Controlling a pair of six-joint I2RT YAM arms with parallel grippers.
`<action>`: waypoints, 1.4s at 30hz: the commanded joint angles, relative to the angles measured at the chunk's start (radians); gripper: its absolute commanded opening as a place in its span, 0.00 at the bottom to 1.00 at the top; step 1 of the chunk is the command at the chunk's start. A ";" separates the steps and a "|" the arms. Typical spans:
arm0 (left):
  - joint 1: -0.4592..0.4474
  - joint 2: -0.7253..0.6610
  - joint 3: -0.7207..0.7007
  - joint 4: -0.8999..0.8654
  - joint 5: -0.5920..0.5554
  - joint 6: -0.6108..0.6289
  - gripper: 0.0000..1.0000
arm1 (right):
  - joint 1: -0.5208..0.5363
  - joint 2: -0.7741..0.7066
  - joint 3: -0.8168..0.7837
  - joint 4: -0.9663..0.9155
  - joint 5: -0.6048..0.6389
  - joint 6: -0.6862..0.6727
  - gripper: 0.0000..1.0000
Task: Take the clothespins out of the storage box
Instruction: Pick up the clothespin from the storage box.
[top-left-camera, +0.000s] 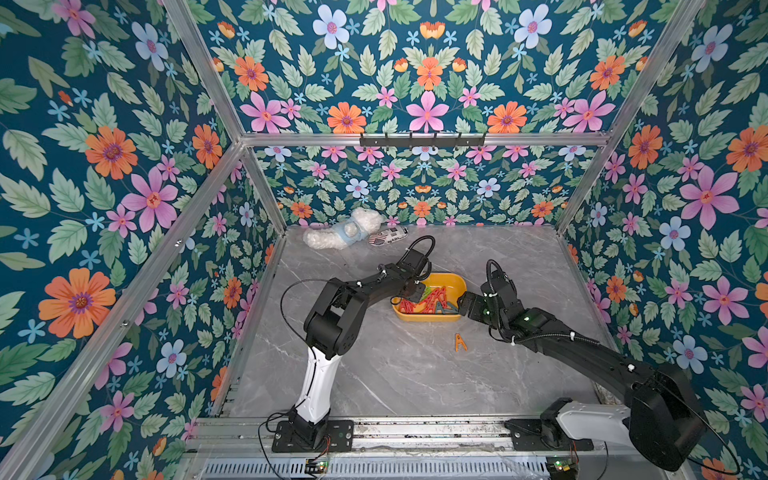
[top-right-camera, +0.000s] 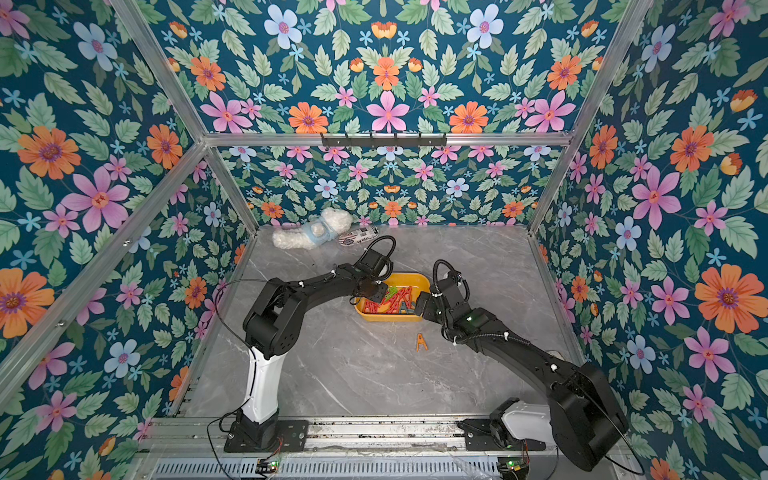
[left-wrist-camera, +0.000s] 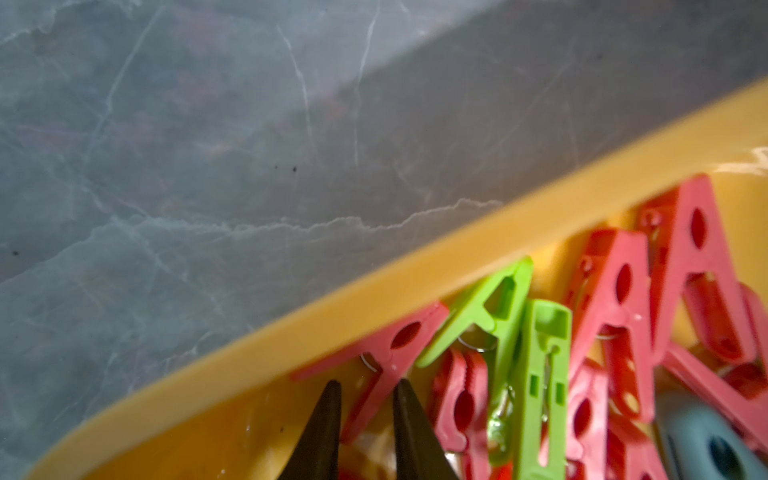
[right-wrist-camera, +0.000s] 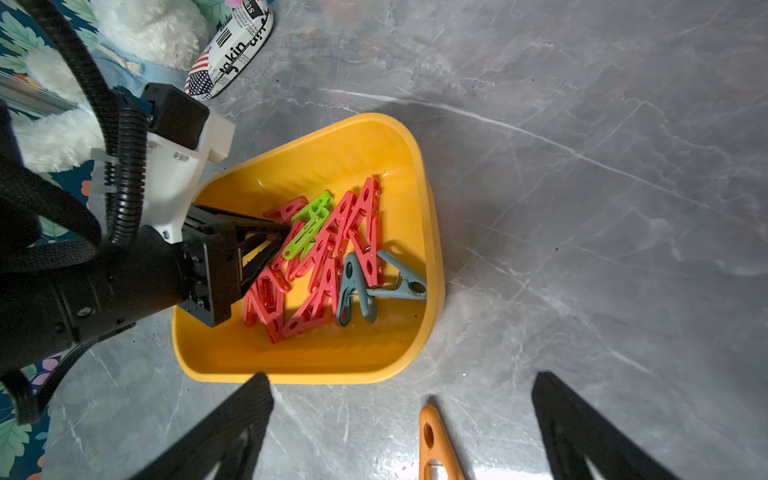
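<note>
A yellow storage box (top-left-camera: 428, 319) (top-right-camera: 390, 319) sits mid-table and holds several red clothespins (right-wrist-camera: 361, 232), two green ones (right-wrist-camera: 309, 224) and two grey-blue ones (right-wrist-camera: 357, 286). My left gripper (left-wrist-camera: 365, 384) (right-wrist-camera: 286, 228) reaches down into the box at its left end. Its narrow jaws are closing around the leg of a red clothespin (left-wrist-camera: 390, 353) that lies against the box wall (left-wrist-camera: 374, 282). An orange clothespin (top-left-camera: 460, 343) (right-wrist-camera: 436, 449) lies on the table in front of the box. My right gripper (right-wrist-camera: 402, 376) (top-left-camera: 460, 303) hovers open and holds nothing, between the box's near right corner and the orange pin.
A white plush toy (top-left-camera: 345, 235) and a printed pouch (top-left-camera: 388, 236) lie at the back left of the grey marble table (top-left-camera: 395, 374). A black hook rail (top-left-camera: 422, 140) hangs on the back frame. Flowered walls close in three sides.
</note>
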 joint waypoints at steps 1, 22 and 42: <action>0.000 -0.013 0.000 -0.032 0.008 0.019 0.18 | 0.000 0.004 0.007 0.023 -0.006 0.004 0.99; -0.018 -0.155 -0.081 -0.042 -0.007 -0.077 0.00 | 0.000 -0.038 -0.013 0.049 -0.048 0.006 0.99; -0.065 -0.585 -0.508 0.182 0.110 -0.645 0.00 | 0.001 -0.072 -0.041 0.105 -0.182 -0.021 0.99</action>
